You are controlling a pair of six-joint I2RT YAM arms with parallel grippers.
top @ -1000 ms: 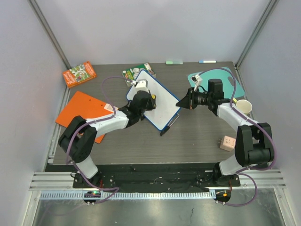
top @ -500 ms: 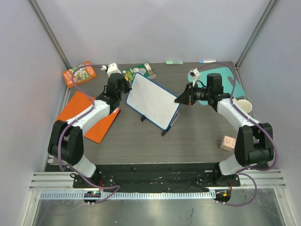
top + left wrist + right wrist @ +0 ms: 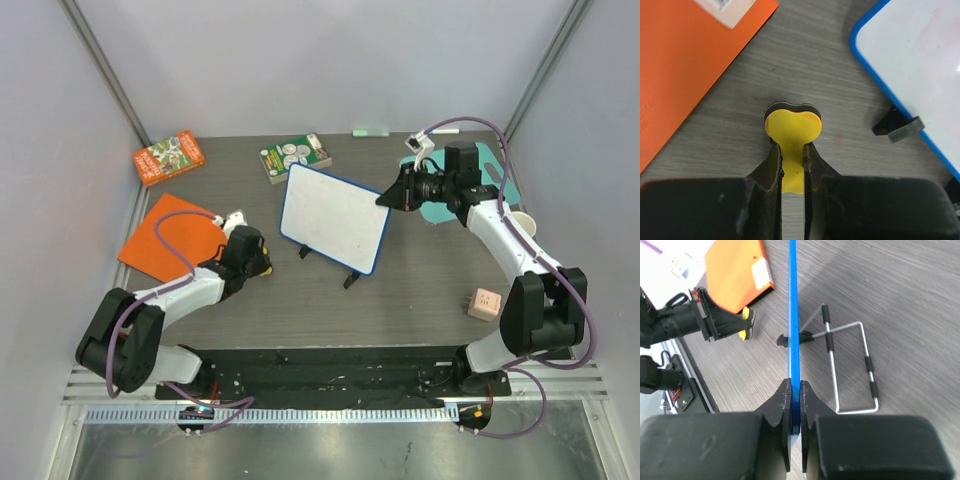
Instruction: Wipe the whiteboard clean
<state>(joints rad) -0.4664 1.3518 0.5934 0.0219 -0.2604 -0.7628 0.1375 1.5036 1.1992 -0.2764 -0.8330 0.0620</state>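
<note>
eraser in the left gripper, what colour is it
Yellow, with a dark layer underneath. The eraser shows best in the left wrist view.

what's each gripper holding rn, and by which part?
Left gripper pinches the yellow eraser by its narrow middle. Right gripper clamps the whiteboard on its blue frame edge, near its far right corner.

free: table (image 3: 400, 310) in front of whiteboard (image 3: 335, 220) | obstacles: orange board (image 3: 170, 238) left; pink block (image 3: 484, 303) right

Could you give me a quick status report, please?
Left tool shut on eraser, clear of the whiteboard. Right tool shut on its edge, board standing, face looks blank. Nothing between.
</note>
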